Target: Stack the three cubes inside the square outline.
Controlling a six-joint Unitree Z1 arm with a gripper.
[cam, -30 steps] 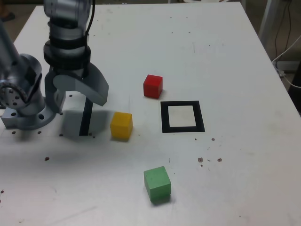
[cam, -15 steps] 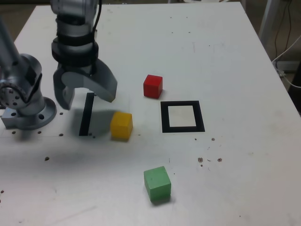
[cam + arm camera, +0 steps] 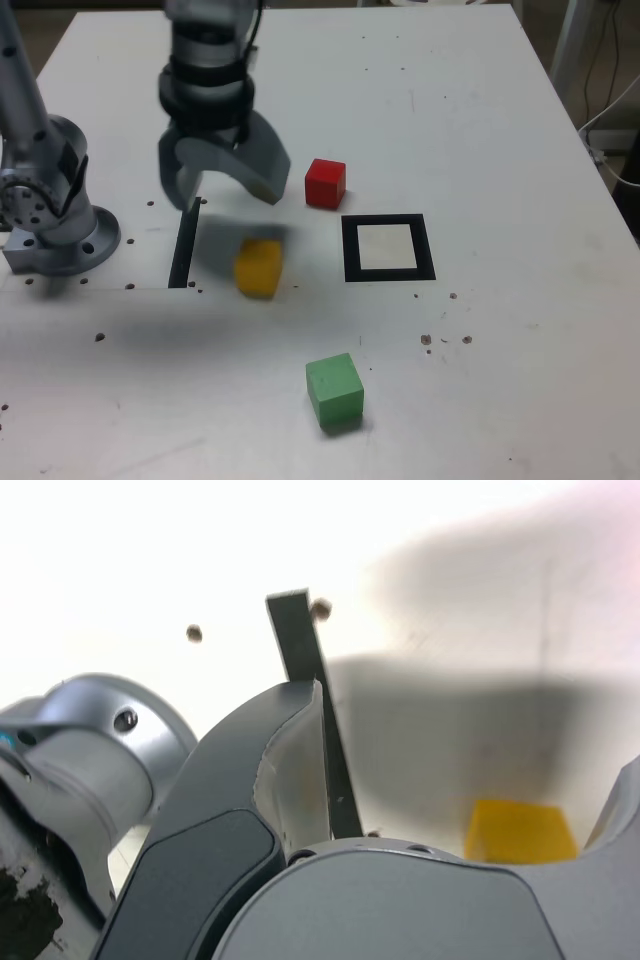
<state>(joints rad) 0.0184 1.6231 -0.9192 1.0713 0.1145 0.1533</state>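
Open fingers (image 3: 230, 185) above table (image 3: 500, 340), empty; red cube (image 3: 325, 184), yellow cube (image 3: 259, 268), green cube (image 3: 335, 390) outside square outline (image 3: 388, 248).

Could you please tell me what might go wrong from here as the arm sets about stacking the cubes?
The open gripper hovers just beyond the yellow cube in the exterior view; coming down off-centre, a jaw could knock that cube instead of straddling it. The red cube sits close to the gripper on the exterior view's right, so a wide sweep might nudge it. The square outline looks little wider than a cube, so a sloppy first placement could overlap its border.
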